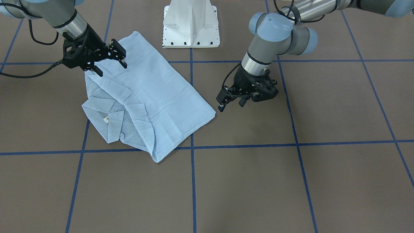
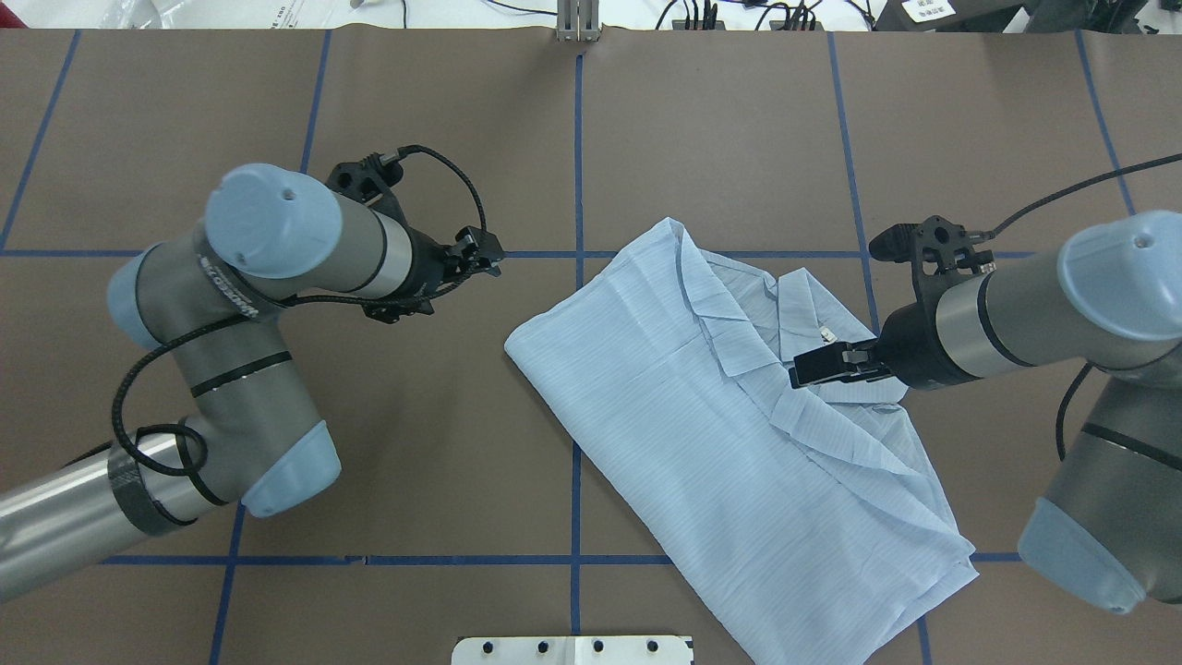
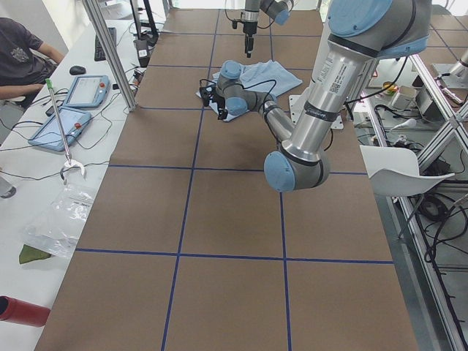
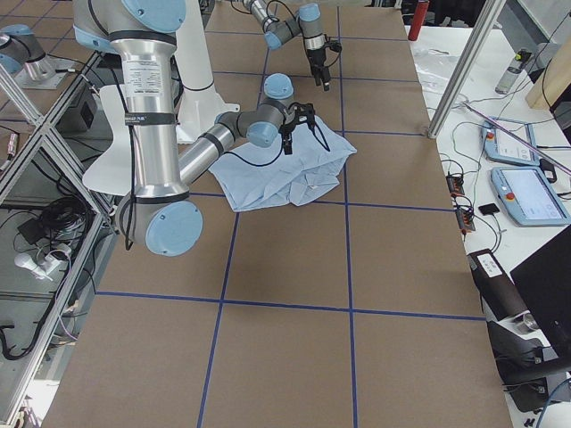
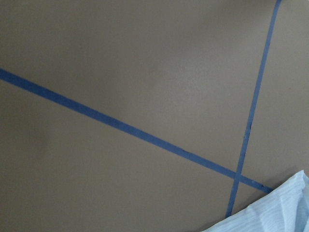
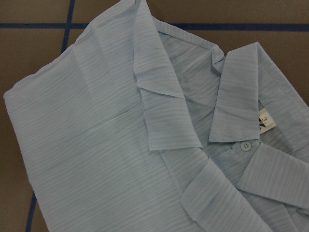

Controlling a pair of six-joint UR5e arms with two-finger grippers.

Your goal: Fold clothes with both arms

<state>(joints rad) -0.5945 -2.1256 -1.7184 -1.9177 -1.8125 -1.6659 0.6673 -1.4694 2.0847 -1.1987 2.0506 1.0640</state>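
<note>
The pale blue striped shirt [image 1: 161, 94] lies folded on the brown table, collar and label facing up; it also shows in the overhead view [image 2: 646, 416] and fills the right wrist view [image 6: 96, 135]. My right gripper [image 1: 111, 69] hovers over the shirt's collar-side edge, open and empty; in the overhead view it [image 2: 802, 369] is just above the collar area. My left gripper [image 1: 231, 106] is open and empty over bare table beside the shirt's corner, apart from it [image 2: 485, 256]. The left wrist view shows only table and one shirt corner [image 5: 285, 208].
The white pedestal base [image 1: 190, 26] stands at the robot's side of the table, close to the shirt's edge. Blue tape lines [image 1: 192, 181] grid the brown table. A side desk with tablets [image 3: 84, 91] and a seated person [image 3: 22, 51] lie beyond the table's edge.
</note>
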